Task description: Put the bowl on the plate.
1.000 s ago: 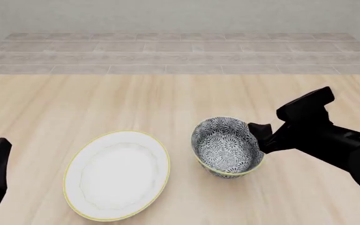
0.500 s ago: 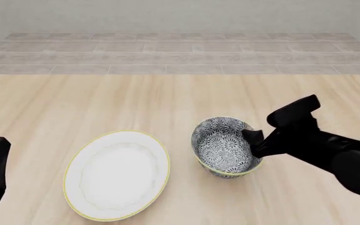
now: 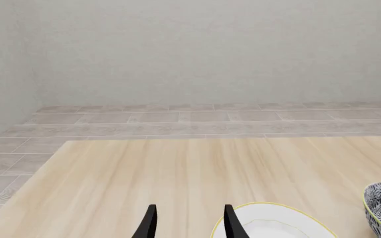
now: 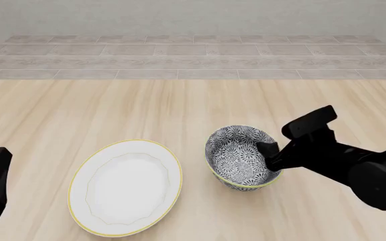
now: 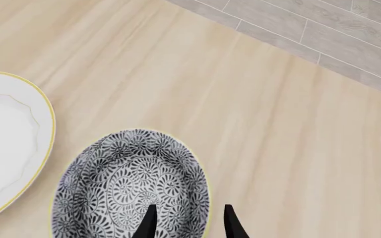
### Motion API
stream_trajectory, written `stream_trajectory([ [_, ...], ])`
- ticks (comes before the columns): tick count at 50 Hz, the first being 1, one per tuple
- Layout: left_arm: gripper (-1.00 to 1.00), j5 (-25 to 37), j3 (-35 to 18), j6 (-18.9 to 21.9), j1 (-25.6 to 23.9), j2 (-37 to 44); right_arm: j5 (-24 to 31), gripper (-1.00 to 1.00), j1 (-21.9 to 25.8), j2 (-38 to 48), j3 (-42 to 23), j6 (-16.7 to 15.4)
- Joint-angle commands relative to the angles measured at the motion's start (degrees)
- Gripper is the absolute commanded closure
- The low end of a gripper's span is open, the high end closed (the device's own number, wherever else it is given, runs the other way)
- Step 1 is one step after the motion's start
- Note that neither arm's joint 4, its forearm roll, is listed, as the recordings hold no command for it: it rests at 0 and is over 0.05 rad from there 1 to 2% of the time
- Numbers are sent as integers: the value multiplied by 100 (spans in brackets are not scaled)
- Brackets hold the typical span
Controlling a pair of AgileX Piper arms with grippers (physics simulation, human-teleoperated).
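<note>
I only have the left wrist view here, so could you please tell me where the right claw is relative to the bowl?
Observer: The right claw is at the bowl's right rim; in the right wrist view one finger sits inside the bowl, the other outside it.
Operator: Thank you. Has it closed on the rim?
Observer: Not visibly; the right wrist view shows a gap between the fingers with the rim between them.
Operator: Is the bowl on the plate yet?
Observer: No. In the front view the bowl stands on the wooden table, just right of the white plate, with a narrow strip of table between them.
</note>
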Motion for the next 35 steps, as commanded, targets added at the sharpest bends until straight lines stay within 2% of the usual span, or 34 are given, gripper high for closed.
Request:
stream_trajectory([
  [1, -100, 0, 6, 6, -2, 1, -87, -100, 1, 142, 0, 33],
  [35, -100, -14, 52, 22, -42, 20, -333, -100, -16, 600, -16, 107],
])
